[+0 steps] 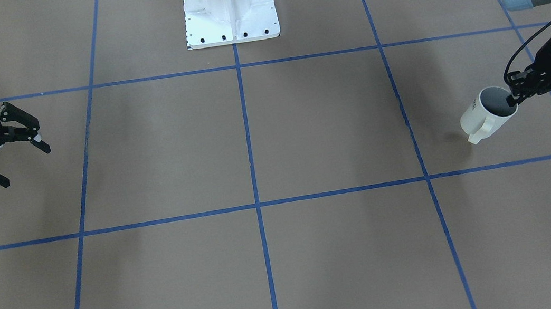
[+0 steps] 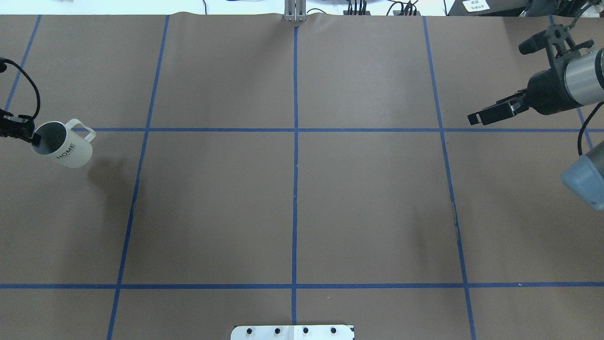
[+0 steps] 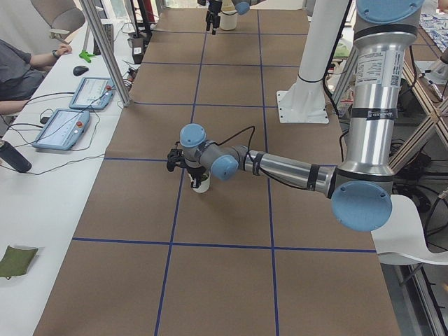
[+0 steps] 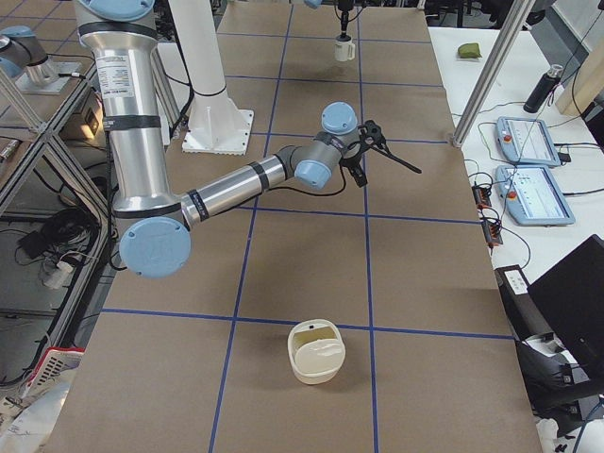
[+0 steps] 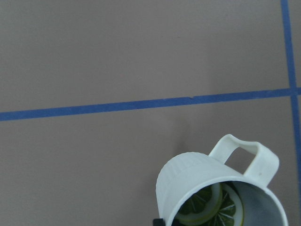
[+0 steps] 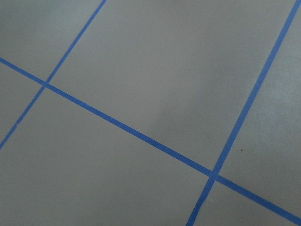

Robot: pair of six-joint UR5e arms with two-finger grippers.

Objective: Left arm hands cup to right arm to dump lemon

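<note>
**Operator:** Where's the cup?

**Robot:** The white ribbed mug (image 2: 66, 147), with its loop handle and "HOME" in black on the side, hangs tilted over the brown paper-covered table (image 1: 304, 129) at my left end. Its shadow lies apart from it, so I judge it lifted clear. Yellow-green lemon slices (image 5: 207, 207) lie inside. My left gripper (image 1: 513, 100) is clamped on the rim alone, one finger inside the wall and one outside.

**Operator:** And your other hand?

**Robot:** My right gripper (image 1: 26, 166), the black one marked ROBOTIQ, hangs well apart from the mug at the opposite end. Its fingers are spread wide and it holds nothing.

**Operator:** What could go wrong?

**Robot:** Mostly the pinch. I hold only a thin glazed rim, so a jerk on the way across could swing the mug in my fingers or slide it out. If it tips further, the slices spill before the handover. At the meeting point my right fingers might knock my left ones or close on too little of the mug. If I let go before they clamp, the mug drops. A cream round tub (image 4: 316, 351) stands at my right end. If that is the target, a skewed grip could dump the lemon beside it.
</note>
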